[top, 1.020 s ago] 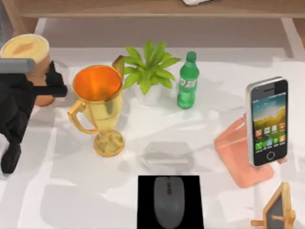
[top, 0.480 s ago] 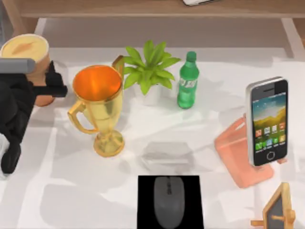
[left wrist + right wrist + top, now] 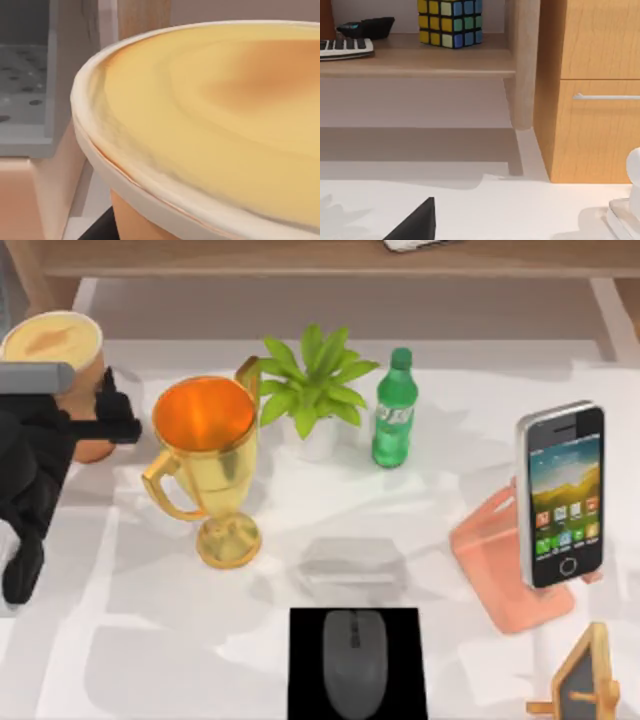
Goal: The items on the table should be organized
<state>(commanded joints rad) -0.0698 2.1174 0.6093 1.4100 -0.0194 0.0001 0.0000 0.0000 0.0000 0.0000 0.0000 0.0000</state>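
The tall peach cup [image 3: 52, 340] with its cream lid stands at the table's [image 3: 150, 660] far left corner. My left gripper [image 3: 120, 405] reaches against the cup's right side, below the lid. In the left wrist view the cup's lid [image 3: 225, 110] sits very close to the camera. A dark grey mouse [image 3: 353, 660] lies on a black pad [image 3: 305, 680] at the front centre. The smartphone [image 3: 560, 495] leans upright on a coral stand [image 3: 495, 560] at the right. A dark wedge of my right gripper [image 3: 415, 225] shows facing the shelf.
A gold trophy [image 3: 205, 465] stands just right of the cup, with a potted plant [image 3: 312, 390] and a green bottle [image 3: 393, 410] behind the middle. A small chalkboard sign [image 3: 585, 680] is at the front right. The wooden shelf [image 3: 300, 258] holds a colour cube [image 3: 450, 22].
The left arm's lower part has shifted slightly. The cup, mouse and phone have stayed where they were.
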